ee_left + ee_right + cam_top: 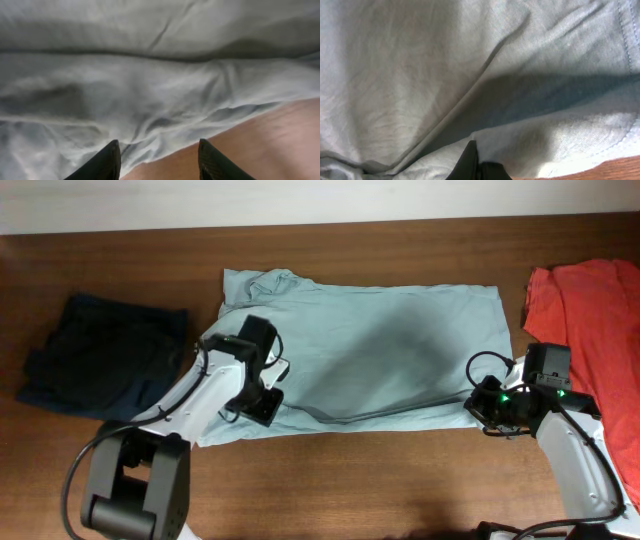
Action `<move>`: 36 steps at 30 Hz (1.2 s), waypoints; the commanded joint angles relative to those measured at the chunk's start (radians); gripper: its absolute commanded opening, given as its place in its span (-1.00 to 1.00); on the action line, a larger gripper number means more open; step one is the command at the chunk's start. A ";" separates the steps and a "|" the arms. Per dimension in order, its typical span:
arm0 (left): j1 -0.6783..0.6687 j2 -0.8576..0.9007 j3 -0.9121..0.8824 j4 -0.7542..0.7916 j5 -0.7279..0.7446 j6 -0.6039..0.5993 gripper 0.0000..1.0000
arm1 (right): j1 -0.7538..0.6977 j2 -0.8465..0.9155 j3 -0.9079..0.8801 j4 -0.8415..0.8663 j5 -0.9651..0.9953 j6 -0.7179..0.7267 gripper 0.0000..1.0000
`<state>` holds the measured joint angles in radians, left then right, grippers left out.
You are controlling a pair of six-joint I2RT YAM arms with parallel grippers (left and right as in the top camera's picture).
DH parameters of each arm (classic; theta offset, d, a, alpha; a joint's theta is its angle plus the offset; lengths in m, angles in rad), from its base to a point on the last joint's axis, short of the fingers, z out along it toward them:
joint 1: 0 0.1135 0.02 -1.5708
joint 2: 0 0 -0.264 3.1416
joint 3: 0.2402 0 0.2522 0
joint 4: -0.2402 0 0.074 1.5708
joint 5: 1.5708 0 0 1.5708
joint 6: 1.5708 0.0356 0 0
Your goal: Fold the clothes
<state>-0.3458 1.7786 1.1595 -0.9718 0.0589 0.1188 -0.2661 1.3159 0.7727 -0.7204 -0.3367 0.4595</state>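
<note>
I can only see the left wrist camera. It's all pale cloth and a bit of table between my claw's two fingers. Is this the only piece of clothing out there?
Observer: No. A dark navy garment lies bunched at the left end of the table, apart from your pale T-shirt.
Child: Anything on the other side?
Observer: Yes, an orange-red shirt lies at the right end, partly running out of the picture.
Child: What's the other claw doing?
Observer: The right claw is shut at the T-shirt's near right corner, seemingly pinching its edge.
</note>
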 commanded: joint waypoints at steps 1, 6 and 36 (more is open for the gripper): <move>0.003 0.006 -0.047 0.022 -0.061 -0.062 -0.01 | -0.004 0.002 0.018 0.004 -0.011 -0.006 -0.92; 0.003 0.007 -0.049 0.059 -0.204 -0.119 -0.01 | -0.004 0.002 0.018 0.004 -0.011 -0.007 -0.92; 0.003 -0.073 0.116 -0.062 -0.235 -0.158 -0.99 | -0.004 0.002 0.046 0.008 -0.046 -0.007 -0.92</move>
<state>-0.3458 1.7512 1.2407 -1.0313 -0.1497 -0.0284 -0.2661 1.3159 0.7780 -0.7204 -0.3550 0.4595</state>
